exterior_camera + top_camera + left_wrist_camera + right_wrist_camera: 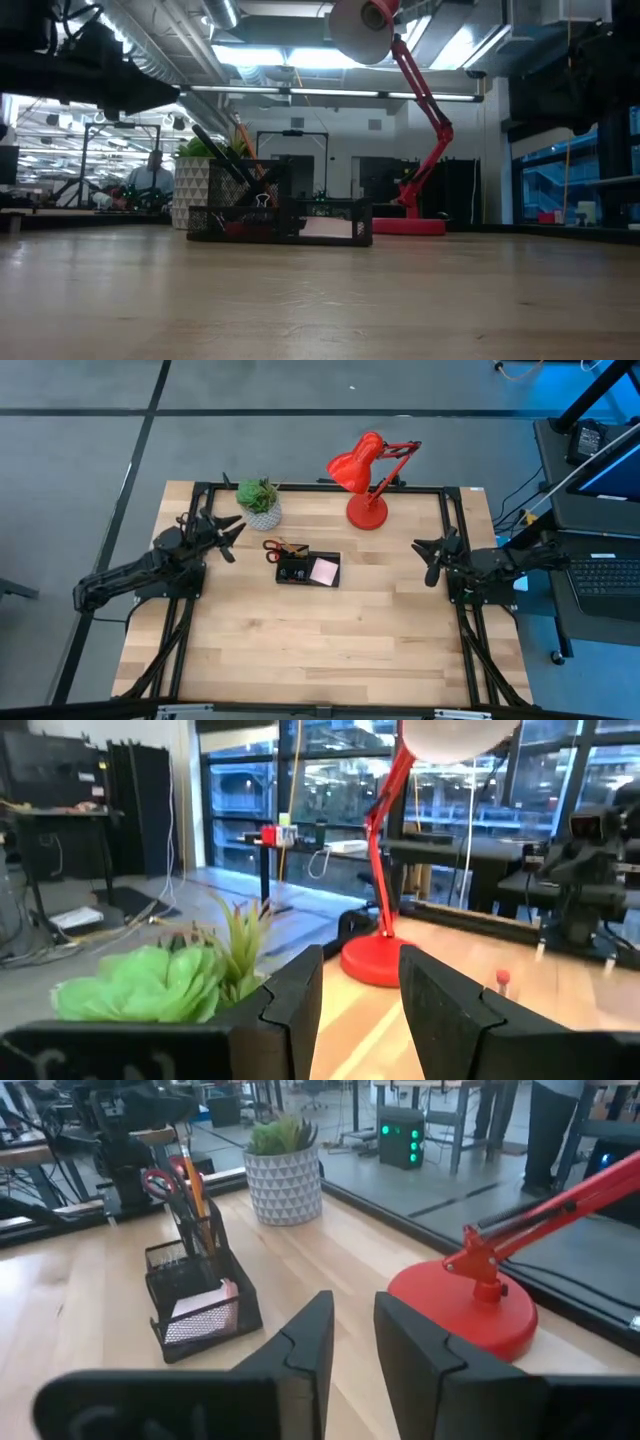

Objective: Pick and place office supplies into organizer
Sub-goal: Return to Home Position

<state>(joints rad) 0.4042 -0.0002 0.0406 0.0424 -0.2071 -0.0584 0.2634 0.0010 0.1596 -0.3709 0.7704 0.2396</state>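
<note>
I see the organizer (300, 570) standing on the table (330, 650) toward its far side, between the two arms. Red-handled scissors (160, 1183) and an orange pencil (193, 1185) stand upright in its taller section. The pink sticky-note pad (324, 570) lies in the low compartment on the side nearer my right arm. Beyond the tray, a potted plant (259, 502) sits at its left and a red desk lamp (365, 480) at its right. My left gripper (236, 540) hangs near the plant, just left of the organizer, jaws apart and empty. My right gripper (425, 558) is at the table's right edge, well apart from the tray, jaws parted by a narrow gap and holding nothing.
</note>
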